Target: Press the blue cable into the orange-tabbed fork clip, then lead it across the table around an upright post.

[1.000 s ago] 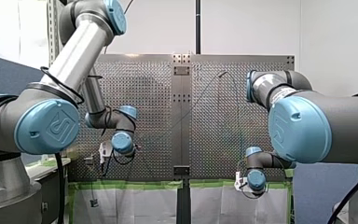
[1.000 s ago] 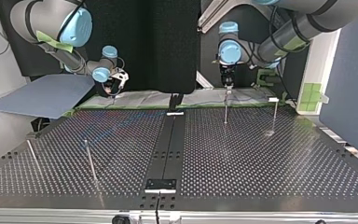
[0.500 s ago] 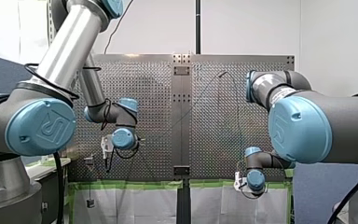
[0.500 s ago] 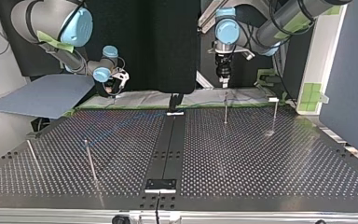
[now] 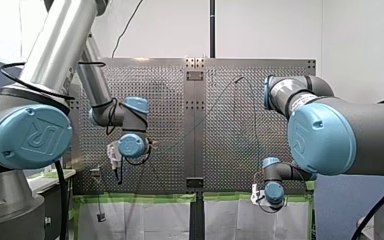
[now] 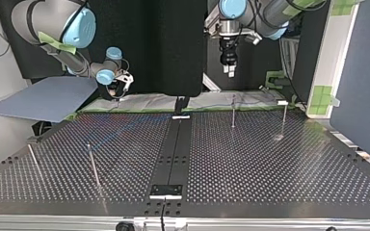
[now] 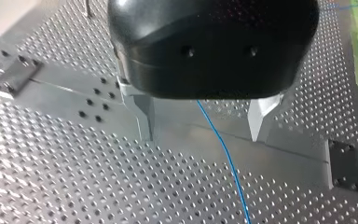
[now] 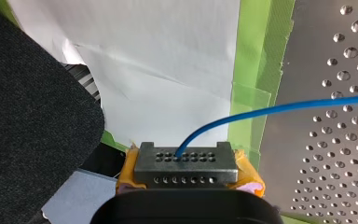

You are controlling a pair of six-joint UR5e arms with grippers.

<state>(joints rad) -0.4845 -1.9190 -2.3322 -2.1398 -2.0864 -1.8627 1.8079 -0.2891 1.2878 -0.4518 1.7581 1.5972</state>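
Note:
The blue cable [image 8: 279, 108] runs from my right gripper [image 8: 186, 161] out over the perforated table. That gripper is shut on the blue cable, with yellow pads [image 8: 249, 175] on either side of a black perforated block. It sits at the table's near edge [image 5: 256, 195], at the top view's far left [image 6: 120, 89]. My left gripper [image 7: 201, 137] hangs open above the table, its metal fingers [image 7: 142, 116] apart and the blue cable [image 7: 223, 149] lying on the plate below them. It is raised high [image 6: 229, 70]. No orange-tabbed clip can be made out.
Upright posts stand on the table [image 6: 250, 159]: two at the top view's far right [image 6: 233, 113] [image 6: 284, 118], two nearer at its left [image 6: 93, 166] [image 6: 33, 161]. A dark centre strip [image 6: 173, 154] splits the plate. Green tape and white paper [image 8: 168, 70] line the arms' edge.
My left gripper has lifted up and away from the post at the top view's far right, still open. My right arm has not moved.

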